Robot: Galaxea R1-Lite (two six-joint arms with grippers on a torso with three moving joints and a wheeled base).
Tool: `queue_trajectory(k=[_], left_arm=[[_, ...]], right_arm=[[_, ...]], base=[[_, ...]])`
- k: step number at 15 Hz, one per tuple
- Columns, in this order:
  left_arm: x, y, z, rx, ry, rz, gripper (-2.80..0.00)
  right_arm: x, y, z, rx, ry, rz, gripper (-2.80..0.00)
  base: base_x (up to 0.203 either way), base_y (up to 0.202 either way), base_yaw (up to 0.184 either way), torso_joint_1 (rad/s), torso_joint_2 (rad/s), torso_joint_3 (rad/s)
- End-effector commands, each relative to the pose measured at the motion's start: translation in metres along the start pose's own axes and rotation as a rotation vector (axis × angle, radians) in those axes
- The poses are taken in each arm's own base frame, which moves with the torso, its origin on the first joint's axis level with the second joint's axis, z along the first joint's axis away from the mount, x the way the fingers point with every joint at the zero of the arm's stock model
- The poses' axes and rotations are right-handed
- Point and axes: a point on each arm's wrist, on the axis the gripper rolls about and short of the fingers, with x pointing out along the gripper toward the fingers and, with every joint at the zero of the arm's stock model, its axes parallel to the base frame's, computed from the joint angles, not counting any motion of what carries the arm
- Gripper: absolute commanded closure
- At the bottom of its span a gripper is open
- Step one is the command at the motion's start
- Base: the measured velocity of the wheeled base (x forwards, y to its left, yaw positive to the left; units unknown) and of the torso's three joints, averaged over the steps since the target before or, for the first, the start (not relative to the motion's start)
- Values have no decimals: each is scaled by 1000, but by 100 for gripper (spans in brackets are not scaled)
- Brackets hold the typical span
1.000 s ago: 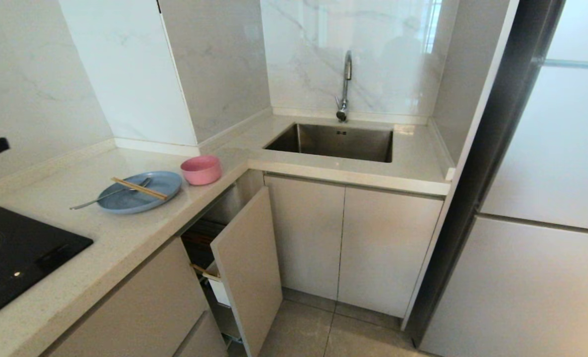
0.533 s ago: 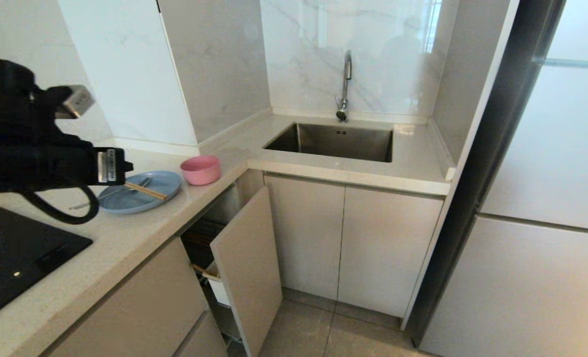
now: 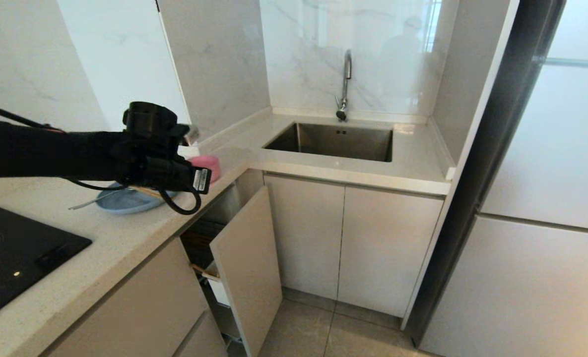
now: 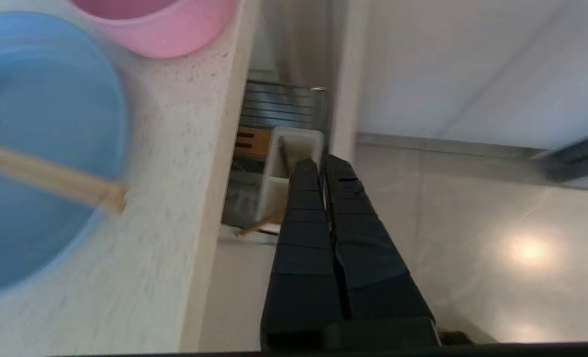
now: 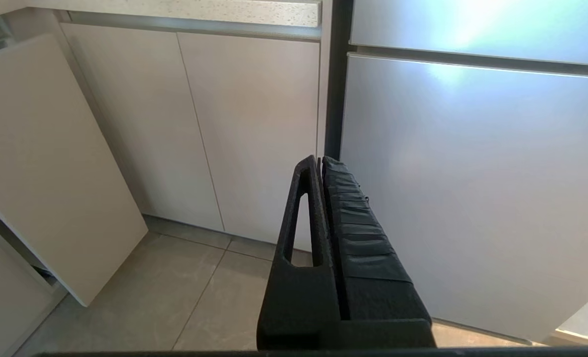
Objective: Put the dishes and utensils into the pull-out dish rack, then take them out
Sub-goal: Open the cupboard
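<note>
The light-blue plate (image 3: 120, 201) lies on the counter with the silver spoon (image 3: 83, 204) and the wooden chopsticks (image 4: 45, 178) across it. The pink bowl (image 3: 210, 166) stands just beyond it. Below the counter edge the pull-out dish rack (image 4: 281, 106) stands drawn out behind its beige front panel (image 3: 246, 263), showing chrome wires, a wooden strip (image 4: 251, 141) and the white utensil cup (image 4: 286, 168). My left arm (image 3: 150, 144) reaches over the plate. Its gripper (image 4: 318, 163) hangs shut and empty past the counter edge, above the rack. The right gripper (image 5: 321, 161) is shut and parked low by the cabinets.
A black cooktop (image 3: 16, 253) sits at the near left of the counter, and a steel sink (image 3: 338, 141) with a faucet (image 3: 344, 84) is at the back. Closed cabinet doors (image 3: 348, 243) and a tall fridge (image 3: 532, 198) stand to the right. A thin wooden stick (image 3: 204, 271) pokes from the utensil cup.
My left arm has swung in from the far left across the counter and now covers part of the plate and chopsticks. The dishes, utensils and rack have not moved.
</note>
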Motion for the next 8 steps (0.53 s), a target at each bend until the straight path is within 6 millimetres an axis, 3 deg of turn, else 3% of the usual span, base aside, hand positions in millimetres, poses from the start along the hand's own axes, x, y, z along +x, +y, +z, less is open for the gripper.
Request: queue_trajectory(k=[1,8], left_arm=[[34,-7,-13,12,59,-3,0],[62,-12,-27,16,95,-26,0]], right_arm=[[1,0,-3,0,9,0,0],[1,0,-2,0,7,0,0]], base=[[0,0,0,0,0,0],[0,0,0,0,0,0]])
